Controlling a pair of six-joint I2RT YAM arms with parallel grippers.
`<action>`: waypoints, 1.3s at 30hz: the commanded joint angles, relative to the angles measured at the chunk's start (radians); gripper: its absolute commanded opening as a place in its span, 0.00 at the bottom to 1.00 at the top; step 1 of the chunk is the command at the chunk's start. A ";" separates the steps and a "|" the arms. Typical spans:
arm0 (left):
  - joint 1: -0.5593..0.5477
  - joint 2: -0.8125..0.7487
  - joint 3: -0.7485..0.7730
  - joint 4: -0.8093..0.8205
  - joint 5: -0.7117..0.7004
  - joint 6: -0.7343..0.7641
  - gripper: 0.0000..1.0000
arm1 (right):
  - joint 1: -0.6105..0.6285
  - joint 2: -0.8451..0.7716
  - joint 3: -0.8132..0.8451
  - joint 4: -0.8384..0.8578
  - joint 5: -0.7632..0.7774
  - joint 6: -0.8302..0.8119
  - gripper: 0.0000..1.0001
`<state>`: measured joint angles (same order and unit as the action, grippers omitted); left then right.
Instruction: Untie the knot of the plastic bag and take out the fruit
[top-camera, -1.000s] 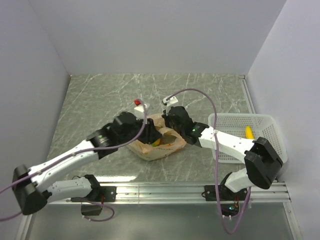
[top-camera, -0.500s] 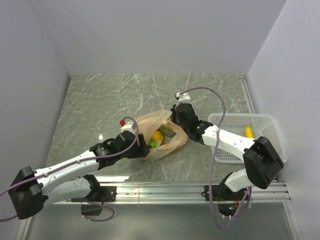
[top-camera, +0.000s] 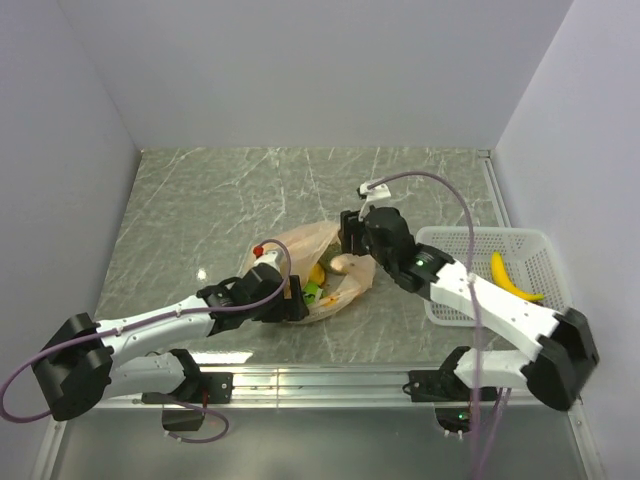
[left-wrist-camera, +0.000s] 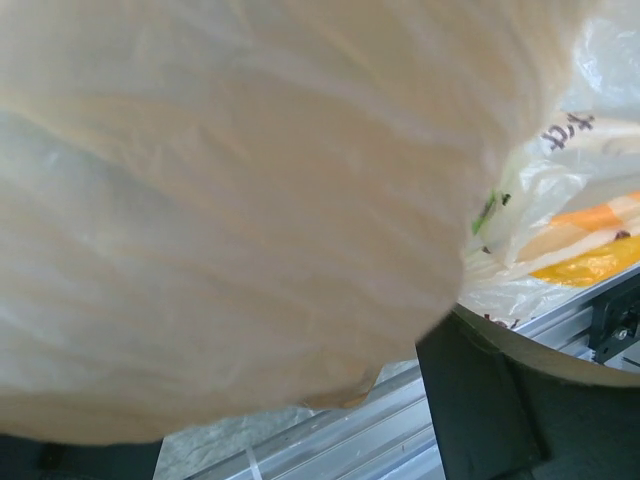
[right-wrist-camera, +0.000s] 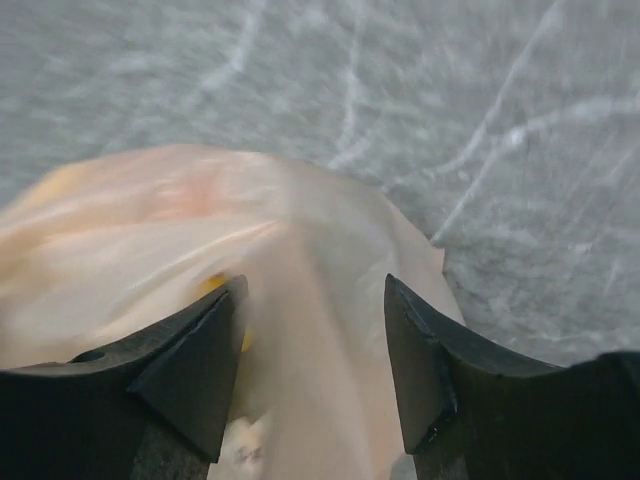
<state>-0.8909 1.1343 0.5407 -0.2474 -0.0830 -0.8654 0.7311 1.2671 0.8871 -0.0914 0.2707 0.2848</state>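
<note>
The pale orange plastic bag (top-camera: 322, 262) lies crumpled at the table's middle, its mouth gaping upward. Inside show the fruit: a yellow lemon (top-camera: 316, 272) and a green piece (top-camera: 309, 291). The knot is hidden from me. My left gripper (top-camera: 291, 301) sits low at the bag's near-left edge; in its wrist view the bag (left-wrist-camera: 230, 200) fills the frame and the gripper (left-wrist-camera: 250, 400) stands open, its dark fingers (left-wrist-camera: 500, 400) far apart. My right gripper (top-camera: 347, 243) hovers at the bag's far-right side, open (right-wrist-camera: 315, 300), with blurred plastic (right-wrist-camera: 310, 260) between its fingers.
A white mesh basket (top-camera: 455, 240) stands at the right with a yellow banana (top-camera: 509, 279) in it. The aluminium rail (top-camera: 330, 380) runs along the near edge, close behind the left gripper. Grey walls close in the table on three sides.
Both grippers have opened. The left arm pulled back toward the near-left and now rests low at the bag's edge. The right wrist shifted right. The bag's mouth spread open, showing fruit.
</note>
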 joint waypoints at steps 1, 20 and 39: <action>-0.002 -0.019 0.031 0.068 0.006 0.016 0.92 | 0.118 -0.142 0.130 -0.131 0.096 -0.130 0.64; -0.002 -0.163 -0.019 0.008 -0.073 -0.053 0.85 | 0.369 0.037 -0.114 0.080 -0.131 0.069 0.56; 0.013 -0.100 -0.008 -0.026 -0.124 -0.053 0.10 | 0.418 -0.110 -0.188 -0.027 0.038 0.072 0.62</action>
<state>-0.8803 1.0286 0.5110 -0.2764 -0.1974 -0.9291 1.1137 1.1976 0.5861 -0.0956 0.2604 0.4549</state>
